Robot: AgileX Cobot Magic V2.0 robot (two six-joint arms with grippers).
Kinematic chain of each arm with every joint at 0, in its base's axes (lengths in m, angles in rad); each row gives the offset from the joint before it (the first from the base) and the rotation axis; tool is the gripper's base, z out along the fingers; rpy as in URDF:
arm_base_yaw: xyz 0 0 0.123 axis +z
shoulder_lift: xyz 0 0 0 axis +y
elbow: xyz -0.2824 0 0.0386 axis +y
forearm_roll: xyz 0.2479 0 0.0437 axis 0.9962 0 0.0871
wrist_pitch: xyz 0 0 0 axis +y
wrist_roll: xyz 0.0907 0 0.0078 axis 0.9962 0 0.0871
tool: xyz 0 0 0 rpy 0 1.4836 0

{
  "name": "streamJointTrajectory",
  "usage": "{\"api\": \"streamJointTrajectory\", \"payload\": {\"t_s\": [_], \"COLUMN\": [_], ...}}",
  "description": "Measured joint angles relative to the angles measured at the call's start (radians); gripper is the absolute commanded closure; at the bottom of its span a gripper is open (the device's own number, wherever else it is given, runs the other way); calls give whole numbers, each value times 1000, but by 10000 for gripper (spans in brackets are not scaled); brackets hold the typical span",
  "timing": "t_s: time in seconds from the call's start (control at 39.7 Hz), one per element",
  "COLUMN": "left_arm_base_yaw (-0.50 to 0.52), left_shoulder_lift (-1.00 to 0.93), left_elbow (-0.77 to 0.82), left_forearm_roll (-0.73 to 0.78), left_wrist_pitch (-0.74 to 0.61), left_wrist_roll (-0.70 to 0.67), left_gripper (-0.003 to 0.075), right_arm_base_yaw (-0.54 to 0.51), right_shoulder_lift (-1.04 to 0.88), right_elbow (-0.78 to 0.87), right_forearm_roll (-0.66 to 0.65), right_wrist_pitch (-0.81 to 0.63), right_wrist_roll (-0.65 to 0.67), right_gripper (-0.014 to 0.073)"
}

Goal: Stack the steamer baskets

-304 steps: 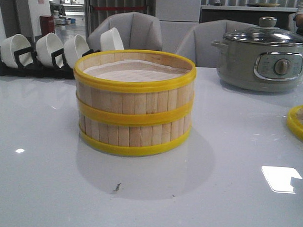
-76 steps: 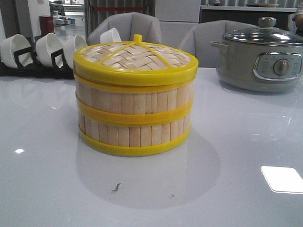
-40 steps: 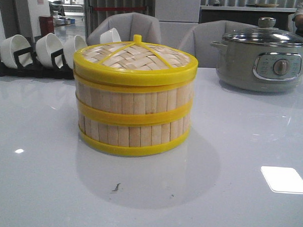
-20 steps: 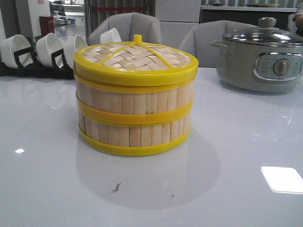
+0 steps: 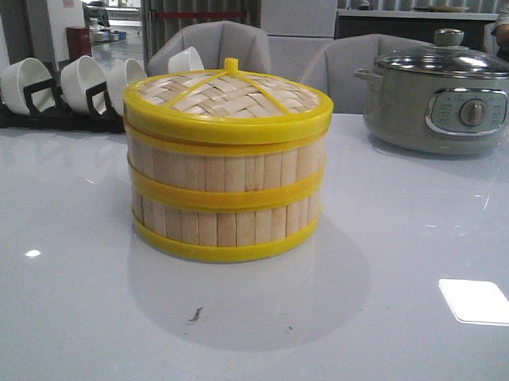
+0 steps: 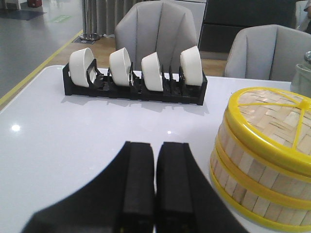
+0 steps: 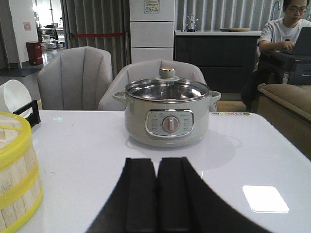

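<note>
Your two round steamer baskets (image 5: 225, 189), pale wooden-slat walls with yellow plastic rims, stand one on top of the other near the middle of the glossy white worktop (image 5: 402, 262). A woven bamboo lid with a yellow rim and small yellow knob (image 5: 229, 93) sits on the upper basket. The walls line up flush and the middle yellow band runs level, so you can judge the stacking finished; nothing more looks left to place, though the far side of the stack is hidden from the front view and a small offset there cannot be ruled out.

The stack stands upright, its axis vertical, the lid knob pointing straight up. Being round, it has no long axis along the worktop and faces no particular way.

Your left claw (image 6: 155, 184) is clenched, its black fingers pressed together with nothing between them, hanging beside the stack and apart from it. Your right claw (image 7: 156, 194) is likewise clenched and empty, well apart from the baskets, which show only at the edge of its view.

Behind the stack to the left, a black rack holding white ceramic bowls (image 5: 74, 92) sits at the worktop's far edge. To the right stands a grey-green electric pot with a glass lid (image 5: 446, 97).
</note>
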Motion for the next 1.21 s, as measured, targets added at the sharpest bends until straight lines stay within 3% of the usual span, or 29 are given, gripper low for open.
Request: {"api": "streamJointTrajectory", "payload": {"t_s": [0.45,0.76,0.91,1.21], "left_arm_base_yaw": [15,18,18,18], "left_shoulder_lift": [-81,-296,-371,-406], "left_elbow": [19,274,368,369], "left_forearm_roll": [53,72,68,111], "left_wrist_pitch": [-18,-199,-207,-144], "left_wrist_roll": [0,0,0,0], "left_gripper": [625,625,625,625], "right_arm_base_yaw": [0,0,0,0], "right_shoulder_lift": [0,0,0,0], "right_elbow": [0,0,0,0], "right_forearm_roll": [0,0,0,0], "right_wrist_pitch": [0,0,0,2], "right_wrist_roll": [0,0,0,0], "right_gripper": [524,524,524,524]}}
